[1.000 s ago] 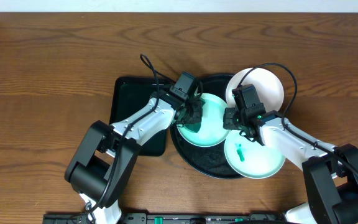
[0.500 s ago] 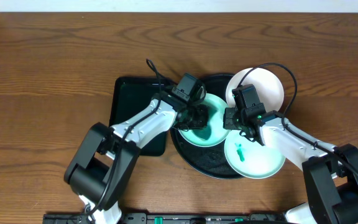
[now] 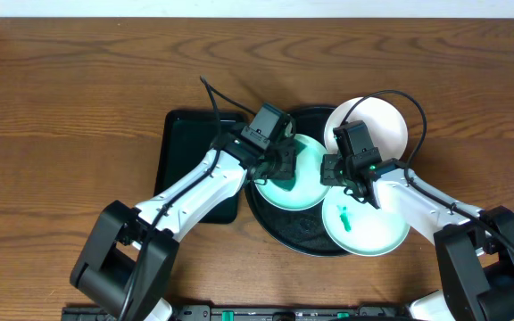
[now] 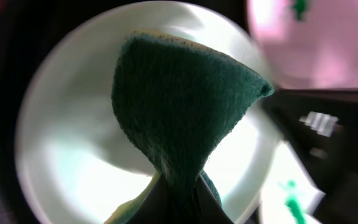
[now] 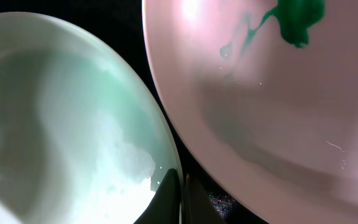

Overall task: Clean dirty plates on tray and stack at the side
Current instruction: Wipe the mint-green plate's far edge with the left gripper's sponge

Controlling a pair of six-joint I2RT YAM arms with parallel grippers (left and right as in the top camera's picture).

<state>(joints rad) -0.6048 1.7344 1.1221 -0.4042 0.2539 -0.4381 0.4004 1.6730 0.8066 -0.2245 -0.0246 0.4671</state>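
Pinching a green sponge (image 4: 179, 106) in my left gripper (image 3: 275, 162), fingers pressed onto its folded base. The sponge fans out wide from the pinch and hangs over the left half of the middle plate (image 3: 300, 183). The wrist view is too blurred to tell whether sponge and plate surface touch.

Right gripper (image 3: 351, 178): fingers pressed together. The tips sit right at the right-hand rim of the middle plate, in the dark gap between it and the smeared plate (image 3: 373, 227). I cannot tell whether the rim is caught between them.

All three plates are on or over the round tray (image 3: 297, 230). The middle plate, pale mint, lies wholly inside it, toward the left. The smeared plate is at the near right, its edge hanging past the tray rim, with a green smear (image 5: 297, 18) near its centre. The white plate (image 3: 377, 125) is at the far right, also overhanging the rim, just beyond my right wrist.

Room: tight between my two grippers, which stand on opposite sides of the middle plate. Bare tray floor shows on the near side, between the plates. A rectangular tray (image 3: 186, 152) lies just left of the round one, and my left arm crosses its near corner. The wood table (image 3: 78, 107) shows wide to the left, far side and right.

The plates are round, so no long axis; each lies face up. The smear trails a thin tail off to one side
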